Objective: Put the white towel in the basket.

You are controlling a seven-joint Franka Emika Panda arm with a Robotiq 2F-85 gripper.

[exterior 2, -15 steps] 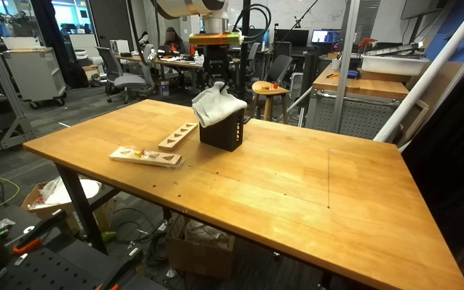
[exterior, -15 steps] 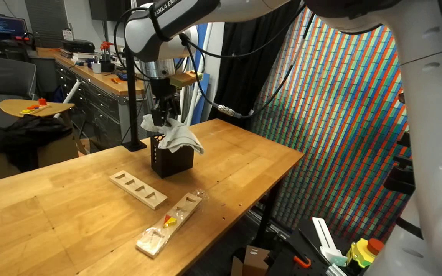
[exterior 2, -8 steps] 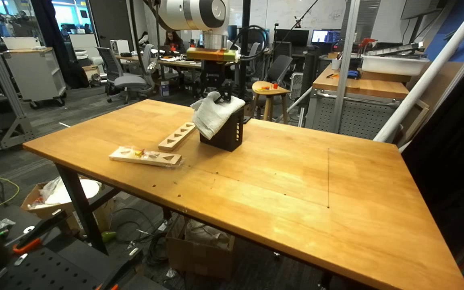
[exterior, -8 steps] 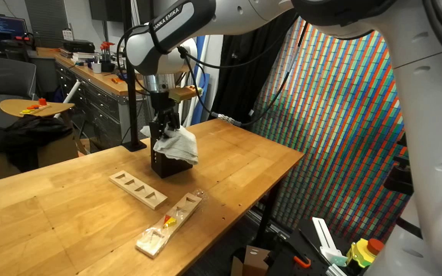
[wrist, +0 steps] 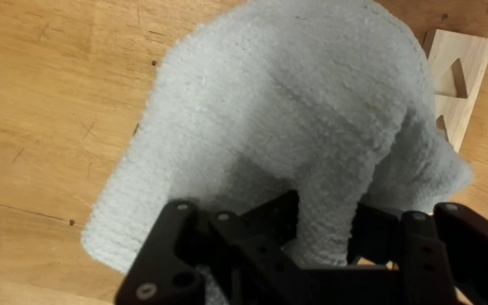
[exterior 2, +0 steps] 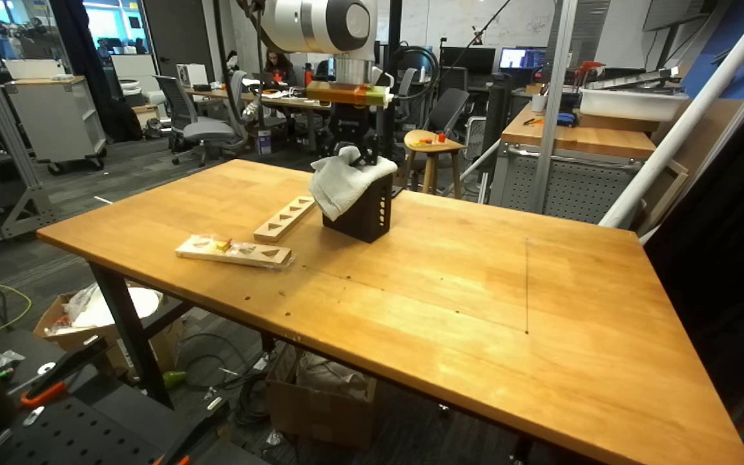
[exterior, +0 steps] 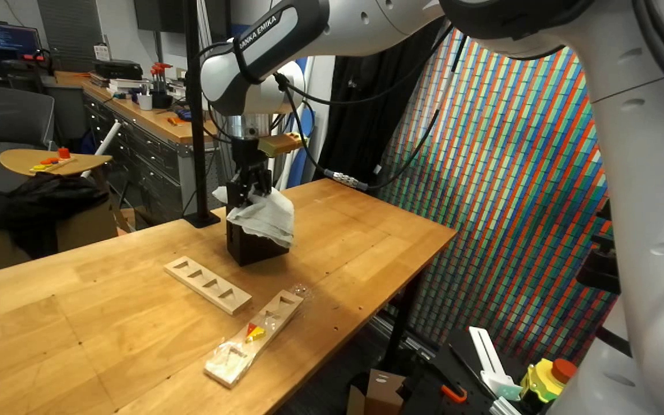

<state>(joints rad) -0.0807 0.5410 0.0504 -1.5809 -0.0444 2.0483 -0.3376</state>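
Black pincer (wrist: 324, 224) is nearly closed, and it pinches a fold of the white towel (wrist: 248, 114). The towel lies over the top of the black basket (exterior 2: 365, 219), and part hangs down outside it. The basket stands on the tabletop (exterior 2: 475, 278). Near the basket is a wooden board (exterior: 204, 283) with triangle holes; a wrapped board (exterior 2: 236, 254) lies farther from the basket.

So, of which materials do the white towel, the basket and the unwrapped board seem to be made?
White towel: soft terry-like cloth, probably cotton; the wrist view shows fuzzy pile.
Basket: perhaps black plastic, from its dull, even surface and side holes; painted metal is possible too.
Unwrapped board: likely bare wood, being pale tan and matte.
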